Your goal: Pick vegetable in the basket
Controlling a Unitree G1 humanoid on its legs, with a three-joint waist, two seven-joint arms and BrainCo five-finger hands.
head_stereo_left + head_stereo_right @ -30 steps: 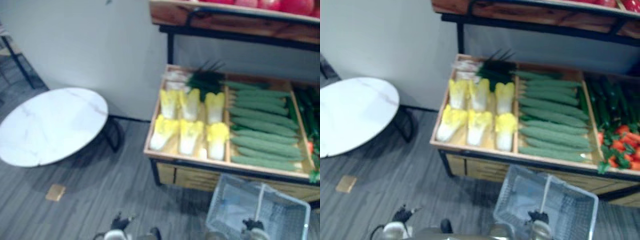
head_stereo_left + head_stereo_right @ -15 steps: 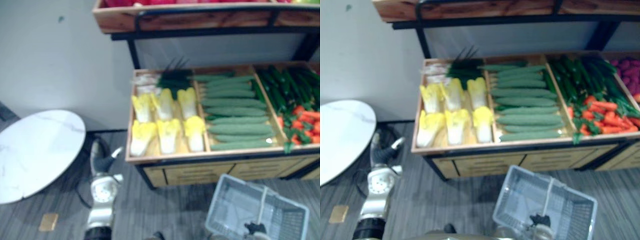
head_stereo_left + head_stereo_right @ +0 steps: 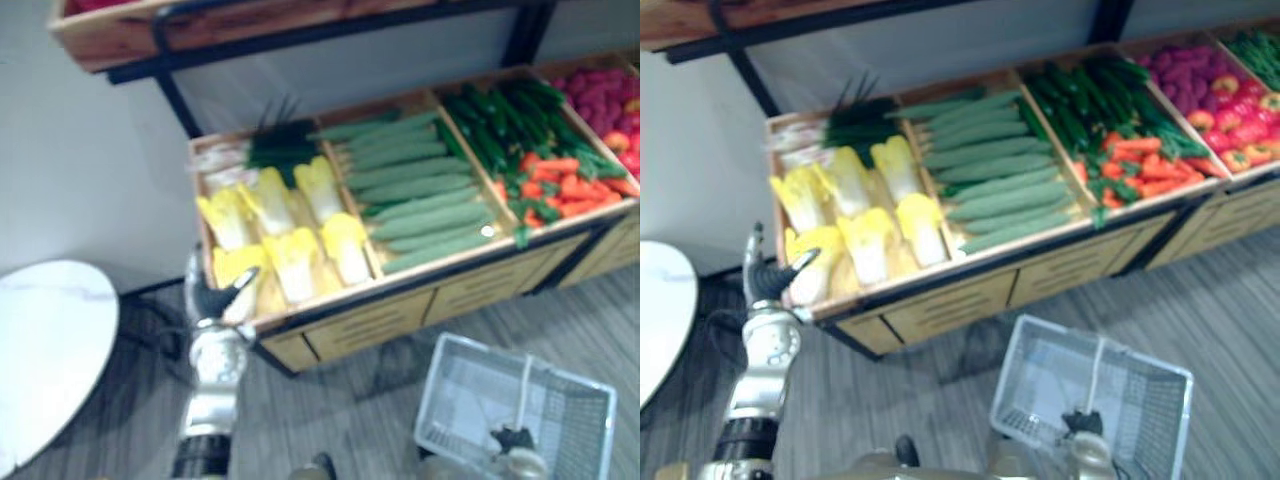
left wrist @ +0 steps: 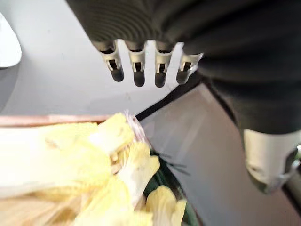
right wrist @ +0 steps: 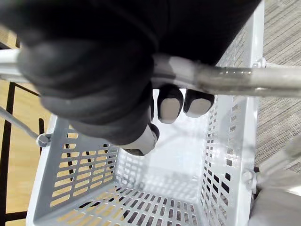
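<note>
Gripping the handle (image 5: 225, 79) of the grey plastic basket (image 3: 460, 390) at near right: right hand (image 5: 94, 70), fingers curled round the bar. Noted left hand (image 3: 766, 274) upright at the near left corner of the wooden stall (image 3: 370, 325), fingers (image 4: 137, 66) straight and slightly spread, holding nothing, just beside the yellow cabbages (image 3: 290, 250). Found cabbages in the leftmost bin, long green gourds (image 3: 420, 195) in the next bin rightward, carrots (image 3: 560, 185) beyond. Seen white round table (image 3: 45, 350) at left.
</note>
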